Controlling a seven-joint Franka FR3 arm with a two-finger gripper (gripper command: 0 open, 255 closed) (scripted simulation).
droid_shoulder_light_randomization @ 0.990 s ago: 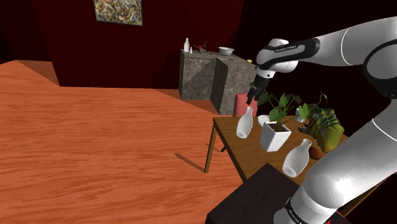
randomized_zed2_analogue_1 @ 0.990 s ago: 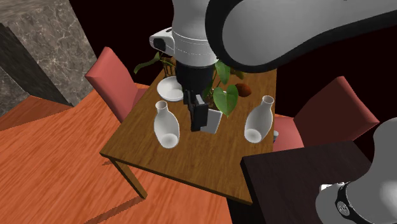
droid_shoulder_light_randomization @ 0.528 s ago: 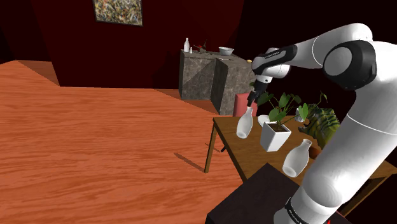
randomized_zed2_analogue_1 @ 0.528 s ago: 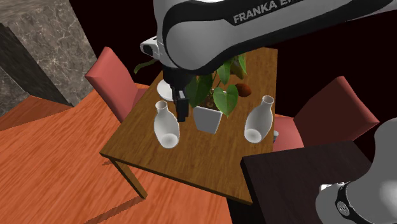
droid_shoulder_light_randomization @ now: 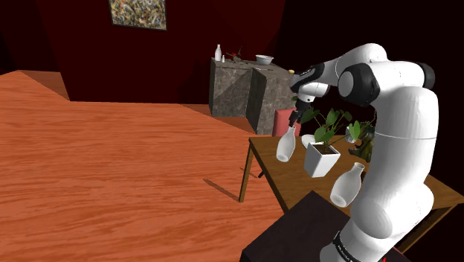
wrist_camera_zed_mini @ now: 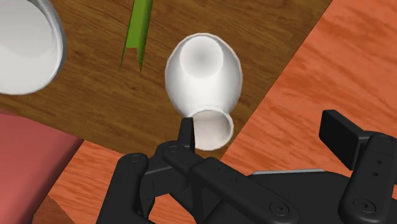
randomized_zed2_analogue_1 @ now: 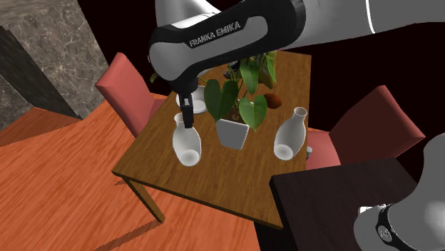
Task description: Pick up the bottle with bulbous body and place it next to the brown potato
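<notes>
White bulbous bottle (randomized_zed2_analogue_1: 187, 145) upright, mouth open, near the brown wooden table (randomized_zed2_analogue_1: 214, 182)'s edge by the red chair (randomized_zed2_analogue_1: 125, 89). Just beside it, white square pot (randomized_zed2_analogue_1: 232, 132) holding a green leafy plant (randomized_zed2_analogue_1: 251, 107); brown potato (randomized_zed2_analogue_1: 272, 100) beyond. Black gripper (randomized_zed2_analogue_1: 187, 123) spread wide, bottle's neck between the fingers, close by one, unclasped. White arm (randomized_zed2_analogue_1: 228, 36) arched over, hand pointing down.

White bulbous bottle (randomized_zed2_analogue_1: 188, 146) — upright
</notes>
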